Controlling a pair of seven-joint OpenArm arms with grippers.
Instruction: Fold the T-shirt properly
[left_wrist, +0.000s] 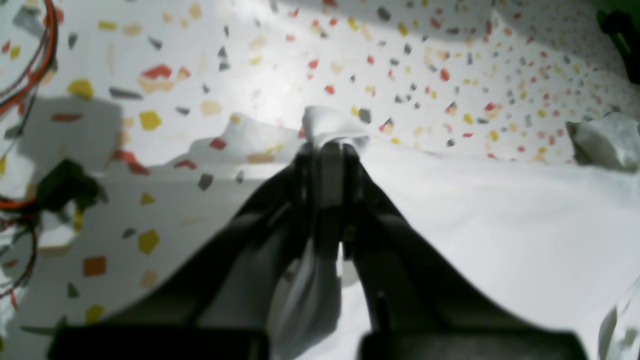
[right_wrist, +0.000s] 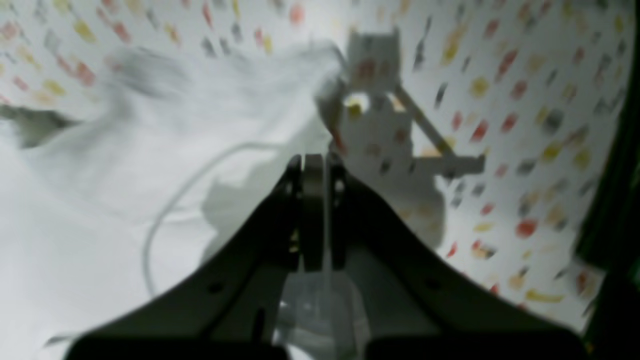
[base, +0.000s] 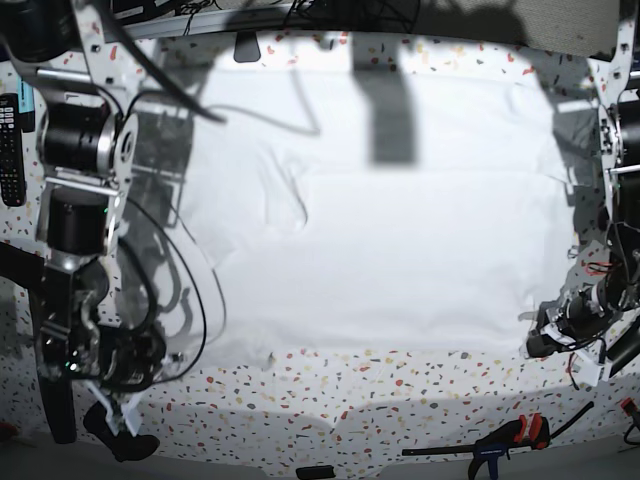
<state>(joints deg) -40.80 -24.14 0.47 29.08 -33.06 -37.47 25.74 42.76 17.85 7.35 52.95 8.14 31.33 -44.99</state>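
Observation:
The white T-shirt (base: 400, 250) lies spread over most of the speckled tabletop (base: 350, 395). In the left wrist view my left gripper (left_wrist: 330, 147) is shut on a bunched tip of the T-shirt (left_wrist: 500, 210), whose cloth spreads away to the right. In the base view that left gripper (base: 540, 345) sits at the shirt's near right corner. The right wrist view is blurred. There my right gripper (right_wrist: 315, 162) is shut, with a thin sliver of the T-shirt (right_wrist: 100, 200) between its pads and the shirt's edge running up from the tips.
A black remote (base: 8, 150) lies at the left edge. A black and orange clamp (base: 510, 440) rests at the near right. Red cables (left_wrist: 30, 75) hang on the left of the left wrist view. The right arm (base: 80, 200) stands tall on the base view's left.

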